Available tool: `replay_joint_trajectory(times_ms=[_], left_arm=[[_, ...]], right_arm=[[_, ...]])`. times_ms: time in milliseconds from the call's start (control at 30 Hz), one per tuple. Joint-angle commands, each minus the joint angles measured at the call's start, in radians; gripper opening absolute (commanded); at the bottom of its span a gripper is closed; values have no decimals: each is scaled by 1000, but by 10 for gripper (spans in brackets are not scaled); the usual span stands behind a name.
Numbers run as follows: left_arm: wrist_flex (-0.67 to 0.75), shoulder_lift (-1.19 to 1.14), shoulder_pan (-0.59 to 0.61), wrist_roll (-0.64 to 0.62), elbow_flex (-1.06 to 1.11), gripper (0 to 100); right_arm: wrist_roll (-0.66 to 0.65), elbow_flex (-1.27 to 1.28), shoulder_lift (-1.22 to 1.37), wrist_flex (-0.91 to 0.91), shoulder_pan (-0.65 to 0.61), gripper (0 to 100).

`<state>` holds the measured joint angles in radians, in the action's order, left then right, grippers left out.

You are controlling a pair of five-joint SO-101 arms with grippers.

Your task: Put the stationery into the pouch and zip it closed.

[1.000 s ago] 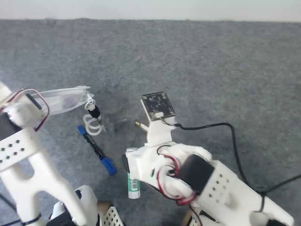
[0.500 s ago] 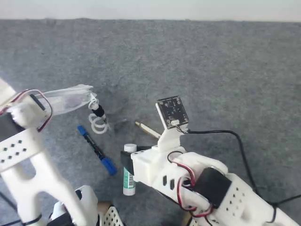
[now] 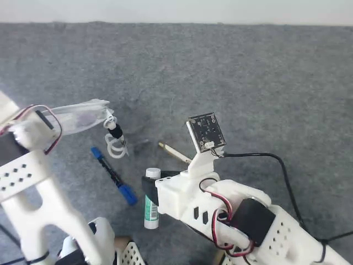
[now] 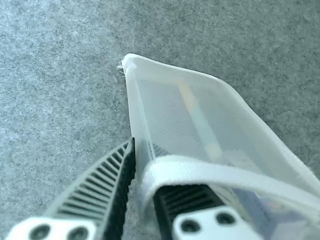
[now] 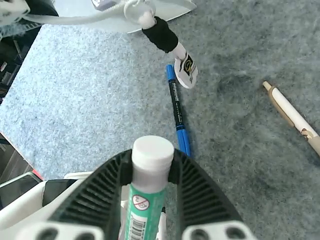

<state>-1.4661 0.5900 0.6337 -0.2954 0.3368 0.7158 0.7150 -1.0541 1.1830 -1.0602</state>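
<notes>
A clear pouch [image 3: 80,117] hangs off the carpet at the left, and my left gripper [image 4: 142,182] is shut on its rim. Through the pouch's [image 4: 200,125] mesh wall a pale, yellowish item shows. Its zipper pull [image 3: 114,132] with white rings dangles from the open end. My right gripper [image 5: 152,162] is shut on a green-and-white glue stick [image 5: 150,172], white cap toward the pouch. In the high view the glue stick [image 3: 150,205] sits near the front, right of a blue pen [image 3: 113,175]. A beige pen [image 3: 175,153] lies on the carpet beyond it.
Grey carpet [image 3: 248,77] covers the table, with open room at the back and right. The left arm's white body [image 3: 25,165] stands at the front left. The right arm's body [image 3: 231,212] and its cable [image 3: 281,171] take up the front right.
The right arm has risen a little and turned its wrist, carrying the glue stick slightly left and toward the pouch. The pouch and its zipper pull shifted a little.
</notes>
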Motion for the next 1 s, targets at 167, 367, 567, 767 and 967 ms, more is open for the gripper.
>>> replay_joint_trajectory(times_ms=[167,367,567,767,967], left_arm=[[26,48,-44,8,-22,12],[28,48,-155,6,-22,12],[28,48,-222,-12,-39,12],[28,48,-255,-12,-39,12],[29,48,-281,-12,-38,12]], right_arm=[[5,-17,-30,-25,-2,6],[5,-28,-116,-25,21,6],[5,-26,-315,-25,136,6],[-55,-8,-418,-108,196,6],[-110,84,-433,-335,280,6]])
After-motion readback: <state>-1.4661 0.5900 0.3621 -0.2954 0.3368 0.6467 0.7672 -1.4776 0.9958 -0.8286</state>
